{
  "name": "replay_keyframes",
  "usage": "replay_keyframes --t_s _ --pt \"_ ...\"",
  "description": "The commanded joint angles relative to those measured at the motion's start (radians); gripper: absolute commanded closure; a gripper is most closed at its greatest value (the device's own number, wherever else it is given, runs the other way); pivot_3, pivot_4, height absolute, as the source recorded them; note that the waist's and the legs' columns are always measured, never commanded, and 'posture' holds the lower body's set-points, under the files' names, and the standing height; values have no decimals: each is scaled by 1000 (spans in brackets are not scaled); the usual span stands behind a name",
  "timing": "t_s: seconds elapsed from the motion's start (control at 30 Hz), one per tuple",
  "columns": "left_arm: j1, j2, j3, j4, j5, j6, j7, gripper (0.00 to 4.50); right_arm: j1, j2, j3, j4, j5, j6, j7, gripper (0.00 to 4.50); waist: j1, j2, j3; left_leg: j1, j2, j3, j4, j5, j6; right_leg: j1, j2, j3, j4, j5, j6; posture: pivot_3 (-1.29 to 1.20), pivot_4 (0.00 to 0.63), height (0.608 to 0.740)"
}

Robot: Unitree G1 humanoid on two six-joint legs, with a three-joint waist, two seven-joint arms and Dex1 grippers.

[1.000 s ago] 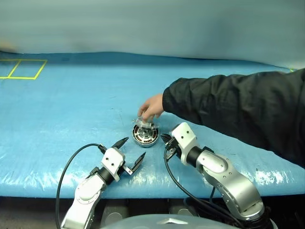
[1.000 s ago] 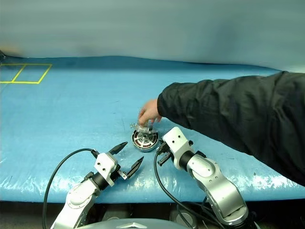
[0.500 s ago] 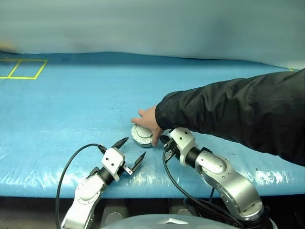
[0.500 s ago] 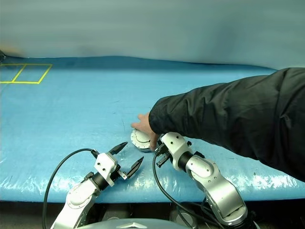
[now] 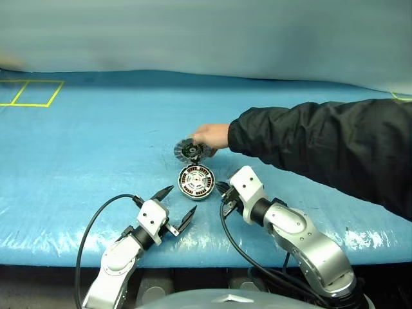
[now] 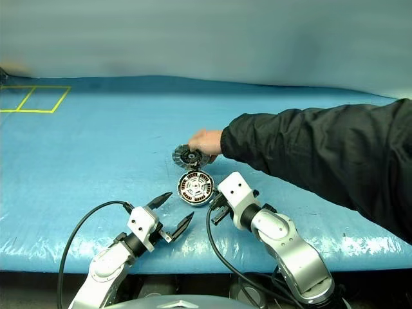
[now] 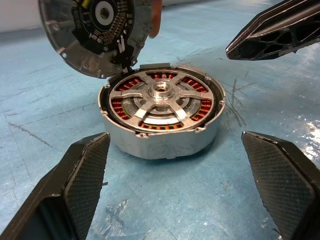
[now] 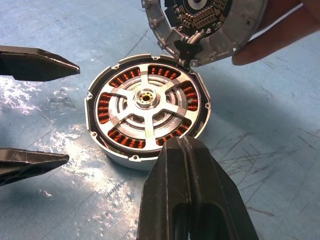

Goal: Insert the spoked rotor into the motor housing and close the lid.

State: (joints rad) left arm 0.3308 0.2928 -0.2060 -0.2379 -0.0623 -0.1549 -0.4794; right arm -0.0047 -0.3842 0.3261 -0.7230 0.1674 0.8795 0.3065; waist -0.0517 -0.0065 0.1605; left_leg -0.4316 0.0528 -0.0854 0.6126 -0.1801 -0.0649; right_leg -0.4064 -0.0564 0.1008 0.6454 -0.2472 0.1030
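The motor housing (image 5: 196, 183) lies on the blue table, open, with copper coils showing. Inside it sits the spoked rotor (image 7: 162, 95), a black ring with spokes meeting a silver hub. The lid (image 5: 190, 150) stands swung back on the housing's far rim, inner face toward me, and a person's hand (image 5: 210, 136) holds it. My left gripper (image 5: 182, 199) is open just short of the housing, with nothing between its fingers (image 7: 85, 175). My right gripper (image 5: 223, 188) is shut and empty, its tip beside the housing's right side.
The person's black sleeve (image 5: 322, 145) reaches in from the right, above my right arm. A yellow taped square (image 5: 32, 93) marks the table's far left. A black cable (image 5: 90, 225) loops beside my left arm.
Half a second ago the person's hand pressed the lid shut on the housing. Now it has swung the lid open and back. Both grippers kept still.
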Motion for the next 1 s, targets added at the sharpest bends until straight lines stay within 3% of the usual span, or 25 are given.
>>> replay_keyframes --t_s 0.03,0.67,1.0 --pt "1 -1 -4 -27 -5 -3 2 0 -7 1 -10 -35 3 -23 5 4453 0 0 0 0 0 0 0 0 0 0 0 0 0 0 0 0 150 740" --pt "3 -2 -2 -27 -2 -5 6 0 -13 8 -17 -23 16 -33 25 4453 0 0 0 0 0 0 0 0 0 0 0 0 0 0 0 0 150 740" --pt "-2 -6 -3 -21 1 -6 12 0 -103 -53 -65 50 -22 -32 39 1237 1 0 0 1 0 0 1 0 0 1 0 0 0 0 0 0 150 740"
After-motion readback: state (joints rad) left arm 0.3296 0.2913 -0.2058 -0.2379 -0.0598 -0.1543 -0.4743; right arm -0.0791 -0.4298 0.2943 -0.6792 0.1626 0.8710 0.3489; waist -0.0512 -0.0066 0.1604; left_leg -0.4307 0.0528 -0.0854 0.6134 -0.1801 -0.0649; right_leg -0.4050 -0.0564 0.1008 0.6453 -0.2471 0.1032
